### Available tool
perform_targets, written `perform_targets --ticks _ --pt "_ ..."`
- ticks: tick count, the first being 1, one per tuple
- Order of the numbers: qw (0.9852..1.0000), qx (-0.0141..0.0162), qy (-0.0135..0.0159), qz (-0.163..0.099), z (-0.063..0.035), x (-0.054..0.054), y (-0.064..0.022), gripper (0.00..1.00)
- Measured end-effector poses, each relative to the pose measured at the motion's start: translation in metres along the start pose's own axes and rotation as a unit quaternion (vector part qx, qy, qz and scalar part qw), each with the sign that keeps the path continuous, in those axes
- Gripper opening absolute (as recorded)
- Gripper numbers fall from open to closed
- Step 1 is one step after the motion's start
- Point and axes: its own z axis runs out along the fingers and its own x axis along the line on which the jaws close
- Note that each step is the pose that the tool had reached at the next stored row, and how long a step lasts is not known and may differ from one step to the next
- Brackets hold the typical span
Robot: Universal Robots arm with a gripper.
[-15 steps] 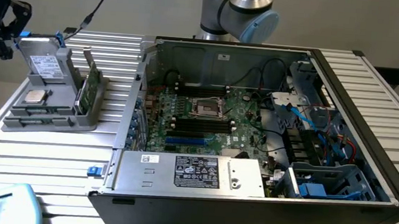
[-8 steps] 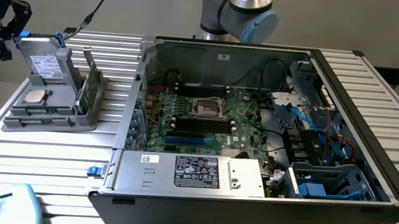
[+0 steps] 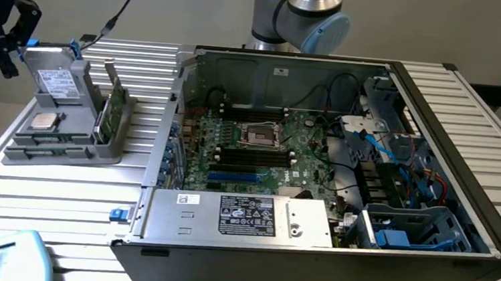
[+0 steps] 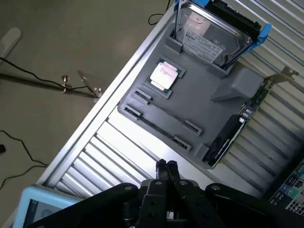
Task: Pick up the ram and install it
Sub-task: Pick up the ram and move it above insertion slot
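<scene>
exterior view: gripper hangs off the tabletop edge, at about 11 o'clock from the grey holder, touching nothing. wrist view: fingers pressed together, tips meeting, nothing between them. they sit above the ribbed tabletop just beside the holder's near edge. the ram is in the holder, seated on edge as a thin strip in the long slot between the small end clips, along the edge nearest the fingers. in the exterior view it reads as a narrow greenish strip at the holder's 6 o'clock side. other holder contents: hard drive in a blue frame standing at the far end, processor chip lying flat in its square pocket between drive and ram, broader green card with metal bracket upright along one side. open computer case lies at 3 o'clock from the holder in the exterior view, motherboard exposed, its long black slots near the board's middle. the ram is well apart from those slots. arm base stands at 12 o'clock behind the case.
</scene>
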Motion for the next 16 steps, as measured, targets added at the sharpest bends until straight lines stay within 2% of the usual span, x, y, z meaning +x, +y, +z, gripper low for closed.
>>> perform_targets --ticks 3,8,12,16 --pt "0.9996 0.0045 -0.0019 -0.027 0.0003 -0.0001 -0.0001 0.11" --pt "0.9974 0.0074 0.0003 -0.072 0.0012 0.0 -0.0001 0.11" --pt "0.9941 0.0095 0.0023 -0.108 0.0018 -0.0001 -0.0002 0.11" --pt "0.9894 0.0116 0.0044 -0.144 0.0025 -0.0001 -0.0002 0.11"
